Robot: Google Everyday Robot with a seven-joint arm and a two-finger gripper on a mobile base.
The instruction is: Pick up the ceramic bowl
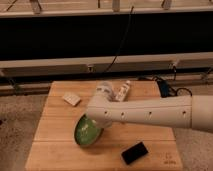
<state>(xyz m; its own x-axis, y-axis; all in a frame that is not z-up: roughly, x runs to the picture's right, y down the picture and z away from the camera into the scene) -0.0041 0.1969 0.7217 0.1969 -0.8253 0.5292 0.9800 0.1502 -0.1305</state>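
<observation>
The gripper (98,121) sits at the end of the white arm (160,112) that reaches in from the right edge of the view, low over the middle of the wooden worktop (55,150); its fingers are hidden behind the wrist housing. Just beside and partly under it is the ceramic bowl (86,133), tipped up so its glossy green inside faces the near-left corner, its oval outline running long from lower left to upper right. The gripper grasps the rim. Toward the near-right corner lies 1 black flat object (134,152). Near the far edge stands a small light bottle (123,91); a small pale block (71,99) lies toward the far-left corner
</observation>
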